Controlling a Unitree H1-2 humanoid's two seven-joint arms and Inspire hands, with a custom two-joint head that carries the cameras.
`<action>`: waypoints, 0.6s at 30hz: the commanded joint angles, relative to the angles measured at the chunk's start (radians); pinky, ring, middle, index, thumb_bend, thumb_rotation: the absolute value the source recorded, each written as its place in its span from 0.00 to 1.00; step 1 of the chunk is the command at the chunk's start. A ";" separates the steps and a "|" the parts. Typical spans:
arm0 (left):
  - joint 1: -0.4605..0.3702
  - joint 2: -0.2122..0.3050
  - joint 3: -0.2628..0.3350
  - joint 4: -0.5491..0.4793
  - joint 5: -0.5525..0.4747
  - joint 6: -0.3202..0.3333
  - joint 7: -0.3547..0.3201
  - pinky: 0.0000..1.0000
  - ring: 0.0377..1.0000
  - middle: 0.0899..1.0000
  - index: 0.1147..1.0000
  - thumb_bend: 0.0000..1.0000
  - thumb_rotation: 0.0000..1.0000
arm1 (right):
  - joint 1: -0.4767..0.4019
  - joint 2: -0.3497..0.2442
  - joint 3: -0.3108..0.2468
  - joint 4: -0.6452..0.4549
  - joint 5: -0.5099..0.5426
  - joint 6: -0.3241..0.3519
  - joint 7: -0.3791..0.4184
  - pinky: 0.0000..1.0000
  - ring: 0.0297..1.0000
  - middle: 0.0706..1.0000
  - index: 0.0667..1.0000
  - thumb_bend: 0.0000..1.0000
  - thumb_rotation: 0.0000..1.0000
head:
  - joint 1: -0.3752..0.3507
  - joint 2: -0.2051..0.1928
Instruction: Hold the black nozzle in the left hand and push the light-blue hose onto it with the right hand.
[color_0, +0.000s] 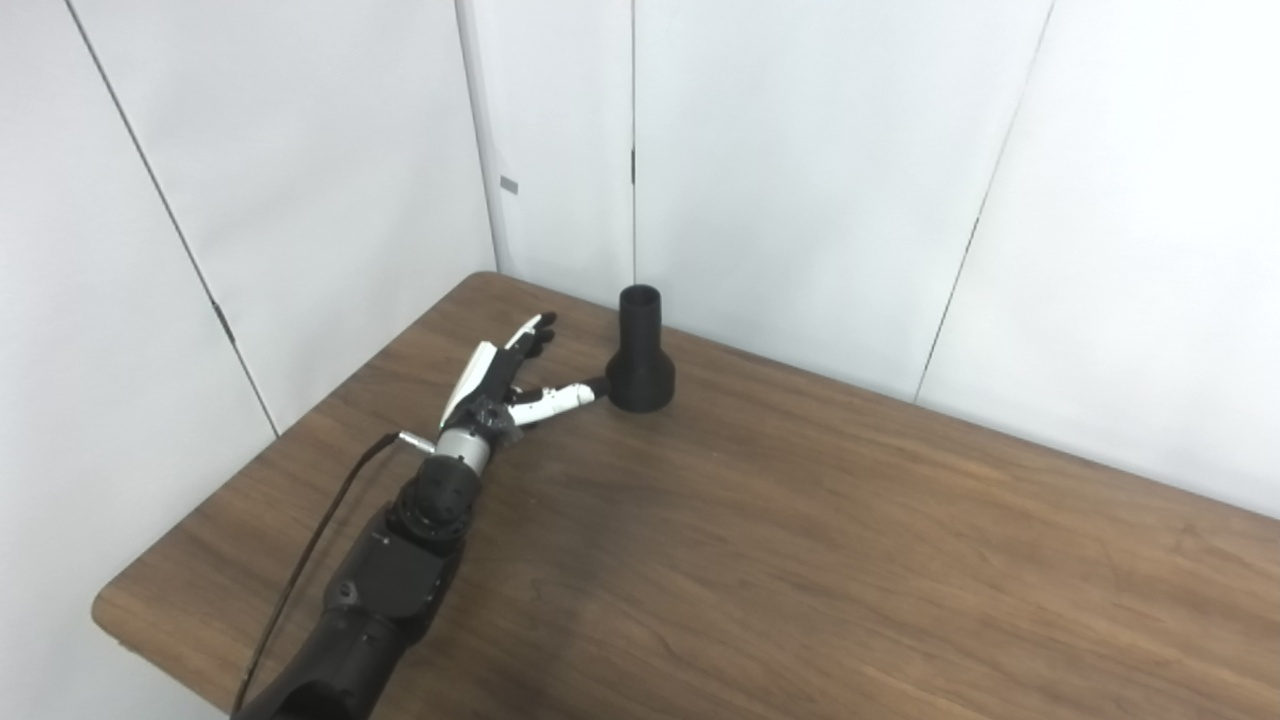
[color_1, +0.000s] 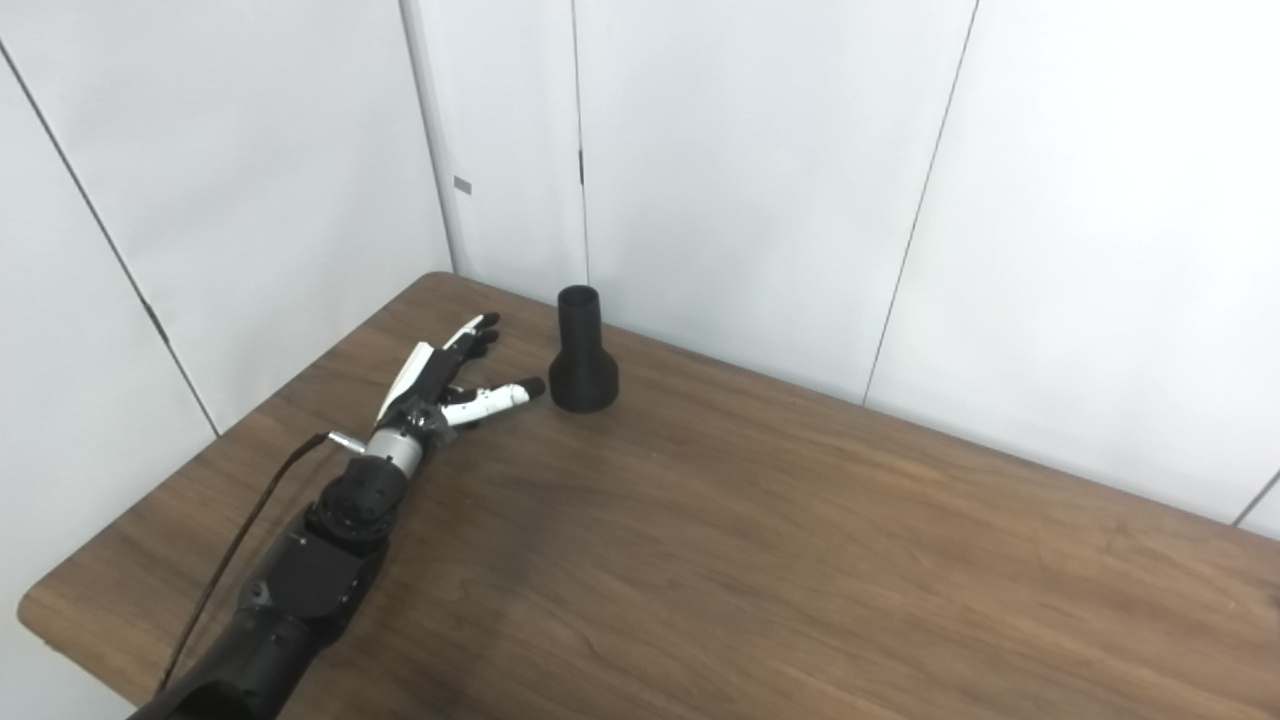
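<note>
Nearest, the left hand (color_0: 505, 385) reaches open-fingered beside the upright black flared plastic nozzle (color_0: 640, 350); next, probably close around it.

Left hand (color_0: 505, 385): white shells, black fingertips. Silver wrist collar (color_0: 462, 446), black jointed forearm (color_0: 400, 570), dark cable (color_0: 310, 560) alongside.

A dark brown wood-grain worktop (color_0: 800, 560) with rounded corners fills the lower part of both views. White wall panels (color_0: 820, 170) stand close behind it and along its left side, split by thin dark seams. A small grey tag (color_0: 509, 185) sits on one panel near the corner.
</note>
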 joint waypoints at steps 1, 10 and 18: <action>-0.046 0.020 0.009 -0.031 -0.007 -0.024 -0.001 0.84 0.90 0.92 0.94 1.00 0.52 | 0.022 0.028 0.012 0.007 0.008 -0.010 -0.011 0.46 0.59 0.61 0.46 0.50 0.18 | 0.001 0.001; -0.068 0.000 0.064 -0.047 -0.073 -0.079 0.009 0.87 0.91 0.90 0.93 1.00 0.46 | 0.016 0.033 0.010 0.022 0.012 -0.021 -0.011 0.46 0.58 0.61 0.46 0.50 0.18 | -0.002 -0.003; -0.077 0.000 0.076 -0.024 -0.086 -0.102 0.008 0.84 0.89 0.89 0.93 1.00 0.45 | 0.016 0.035 0.011 0.018 0.011 -0.014 -0.010 0.45 0.58 0.61 0.46 0.50 0.18 | -0.002 -0.007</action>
